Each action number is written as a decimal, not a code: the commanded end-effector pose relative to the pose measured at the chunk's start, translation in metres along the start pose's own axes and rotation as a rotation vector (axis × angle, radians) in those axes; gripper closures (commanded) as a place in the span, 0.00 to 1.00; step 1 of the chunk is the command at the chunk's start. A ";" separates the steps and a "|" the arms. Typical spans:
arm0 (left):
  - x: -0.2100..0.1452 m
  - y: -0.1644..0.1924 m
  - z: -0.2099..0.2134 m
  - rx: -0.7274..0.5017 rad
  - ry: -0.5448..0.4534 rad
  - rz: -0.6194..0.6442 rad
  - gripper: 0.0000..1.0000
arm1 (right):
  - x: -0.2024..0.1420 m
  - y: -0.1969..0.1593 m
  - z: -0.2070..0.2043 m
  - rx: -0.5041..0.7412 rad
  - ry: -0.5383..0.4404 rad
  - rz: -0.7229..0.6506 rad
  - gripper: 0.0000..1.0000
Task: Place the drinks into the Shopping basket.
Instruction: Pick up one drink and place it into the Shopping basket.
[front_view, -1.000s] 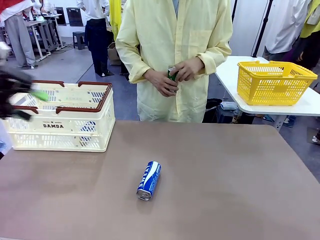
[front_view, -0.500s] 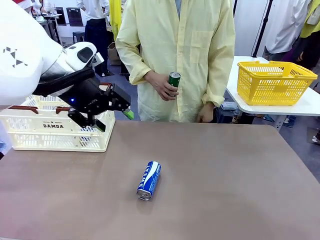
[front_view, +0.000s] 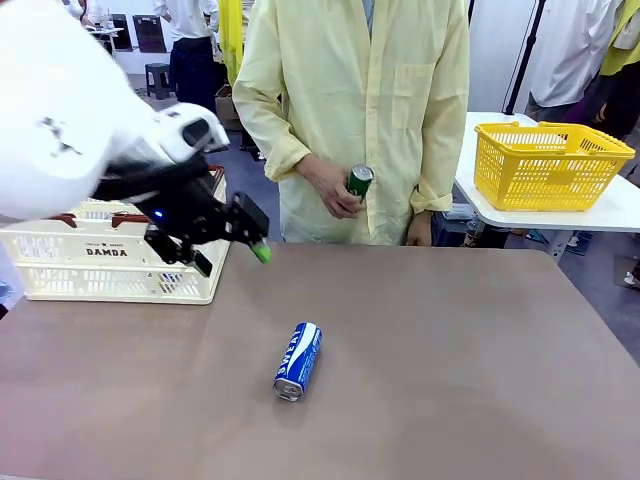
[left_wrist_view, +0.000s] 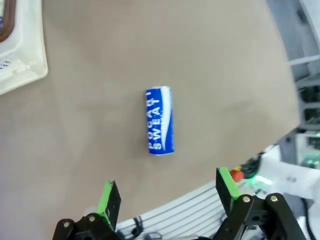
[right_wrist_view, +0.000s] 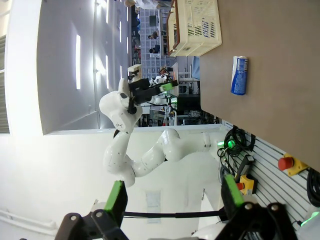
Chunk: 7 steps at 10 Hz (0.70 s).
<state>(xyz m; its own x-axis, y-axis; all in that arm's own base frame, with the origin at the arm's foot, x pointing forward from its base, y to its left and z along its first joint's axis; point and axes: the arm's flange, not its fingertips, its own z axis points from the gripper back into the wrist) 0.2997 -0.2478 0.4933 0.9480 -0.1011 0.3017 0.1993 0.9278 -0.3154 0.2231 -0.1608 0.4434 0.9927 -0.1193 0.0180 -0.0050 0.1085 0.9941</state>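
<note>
Blue and white, the blue can lies on its side near the middle of the table, right where it lay a second ago. What has changed is the left arm. Then it was just a blur at the left edge; since then it has swung out past the Shopping basket. The left hand now hangs above the table just off the basket's right corner, fingers spread wide with nothing between them. The person across the table had both hands round the green can at chest height. Now one person's hand holds it lower and tilted, the other arm hanging down.

From the left wrist view, the left hand looks down on the blue can, well clear of it. White lettering ending in "SWEAT" can be read there, as in the front view. The right wrist view, rolled sideways, shows the right hand wide open and empty, with the blue can and the Shopping basket small and well apart from it.

The blue can's long axis runs from the robot's side toward the person, its far end leaning slightly right and a silver end facing the robot.
</note>
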 end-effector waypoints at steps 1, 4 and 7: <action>0.028 -0.028 -0.031 0.152 0.048 -0.071 0.00 | 0.000 0.004 0.000 0.010 -0.004 -0.002 0.00; 0.019 -0.047 -0.070 0.174 0.061 -0.054 0.00 | 0.000 0.004 0.000 0.010 -0.004 -0.002 0.00; 0.025 0.062 0.026 -0.030 0.056 0.103 0.00 | 0.000 0.004 0.000 0.010 -0.004 -0.002 0.00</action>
<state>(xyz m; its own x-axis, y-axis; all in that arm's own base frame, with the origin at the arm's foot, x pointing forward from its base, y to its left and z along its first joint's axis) 0.3432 -0.2594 0.4750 0.9721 -0.0938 0.2152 0.1529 0.9484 -0.2776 0.2231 -0.1609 0.4433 0.9927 -0.1195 0.0176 -0.0045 0.1083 0.9941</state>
